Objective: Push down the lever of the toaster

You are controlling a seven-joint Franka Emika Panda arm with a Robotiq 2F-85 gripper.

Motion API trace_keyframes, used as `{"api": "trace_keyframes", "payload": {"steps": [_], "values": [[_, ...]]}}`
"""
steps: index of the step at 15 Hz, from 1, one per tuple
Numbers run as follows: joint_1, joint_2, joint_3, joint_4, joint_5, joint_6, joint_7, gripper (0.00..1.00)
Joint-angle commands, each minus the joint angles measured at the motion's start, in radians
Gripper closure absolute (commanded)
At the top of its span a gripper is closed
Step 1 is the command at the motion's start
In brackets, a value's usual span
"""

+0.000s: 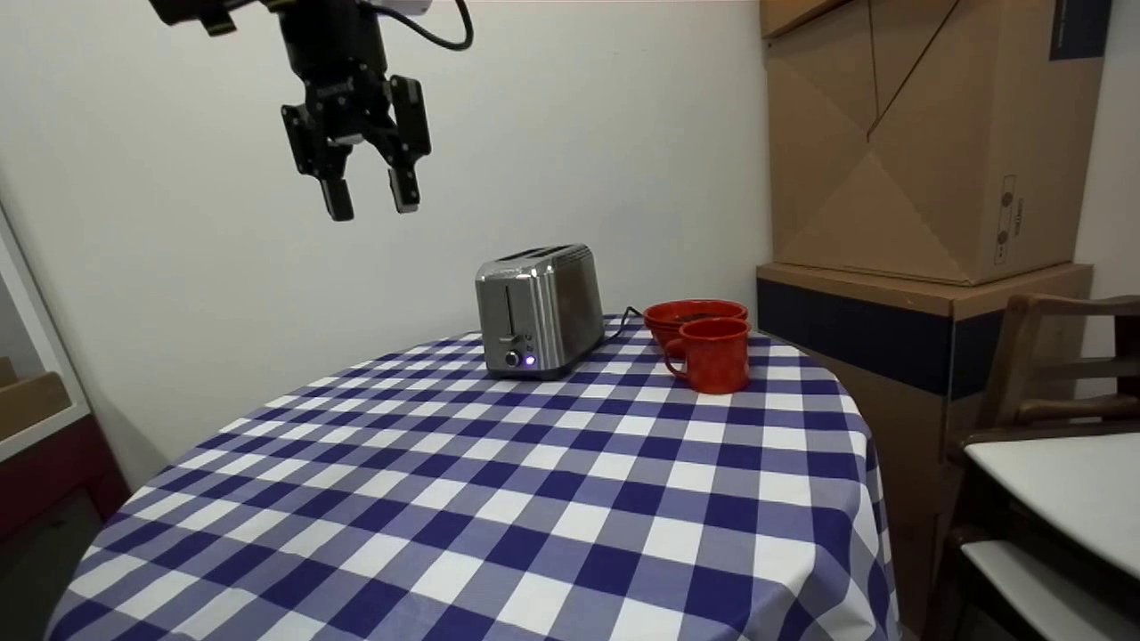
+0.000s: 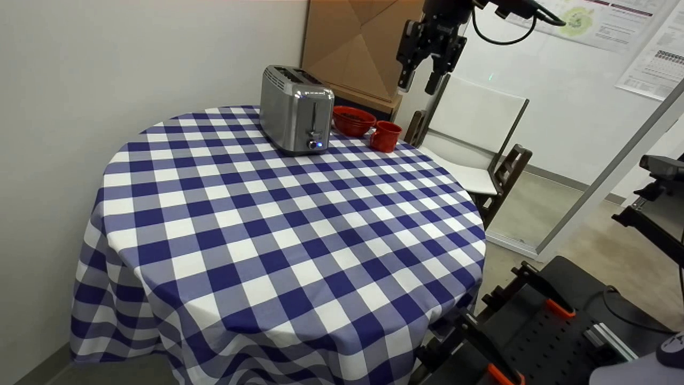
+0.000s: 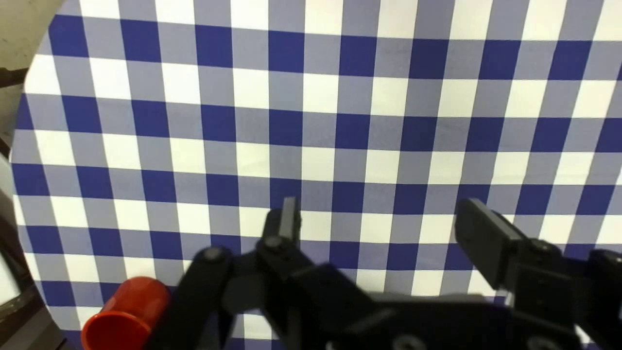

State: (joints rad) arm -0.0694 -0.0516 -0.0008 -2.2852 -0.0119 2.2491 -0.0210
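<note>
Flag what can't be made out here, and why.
Boxy silver metal toaster: slot depths, hidden by its casing in both exterior views.
Round red bowl: dark patch inside, too small in both exterior views.
Cylindrical red mug: rim, partly cut off by wrist view's bottom edge.
Black two-fingered claw: what carries it, mostly cut off by the top edge in both exterior views.

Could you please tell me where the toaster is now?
In both exterior views, the toaster stands on the checkered tablecloth, left of the red bowls.
</note>
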Motion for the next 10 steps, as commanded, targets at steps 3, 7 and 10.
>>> {"api": "trace_keyframes", "payload": {"steps": [3,7,10], "values": [[0.013,-0.175,-0.011,-0.144,-0.001,0.006,0.025,0.00],[0.013,-0.166,-0.013,-0.133,-0.003,-0.007,0.007,0.00],[0.013,-0.194,-0.013,-0.155,-0.004,-0.008,0.008,0.00]]}}
